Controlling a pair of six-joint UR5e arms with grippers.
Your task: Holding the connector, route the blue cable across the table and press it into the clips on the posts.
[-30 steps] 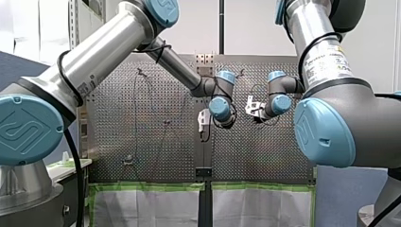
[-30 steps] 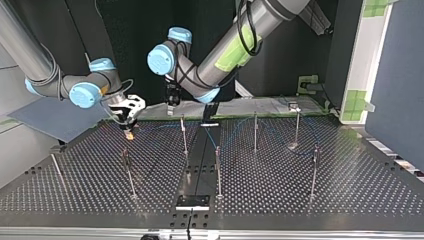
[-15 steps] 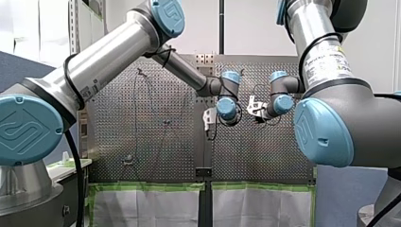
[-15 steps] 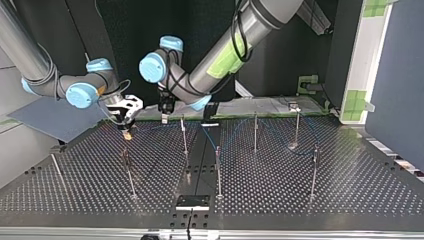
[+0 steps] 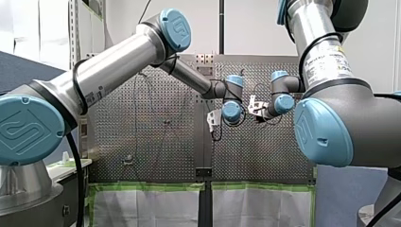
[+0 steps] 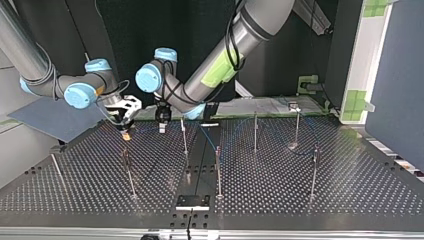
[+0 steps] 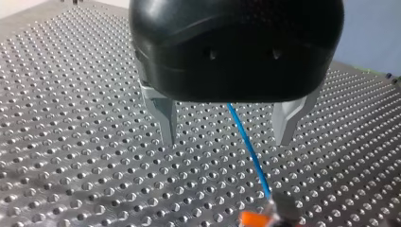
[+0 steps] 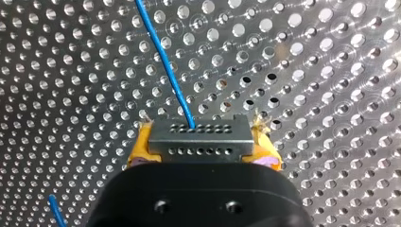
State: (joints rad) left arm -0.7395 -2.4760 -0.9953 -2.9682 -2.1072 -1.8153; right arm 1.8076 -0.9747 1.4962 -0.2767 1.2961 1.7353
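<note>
Our right claw pinches the small grey metal connector between its yellow pads, just above the shiny holey bench. The thin blue cable runs from it, right between the wide-open metal fingers of our left claw. We think we are getting ready to guide the cable. Next, the left claw should close softly on it, carry it to a thin metal post nearby and push it in at the top.
</note>
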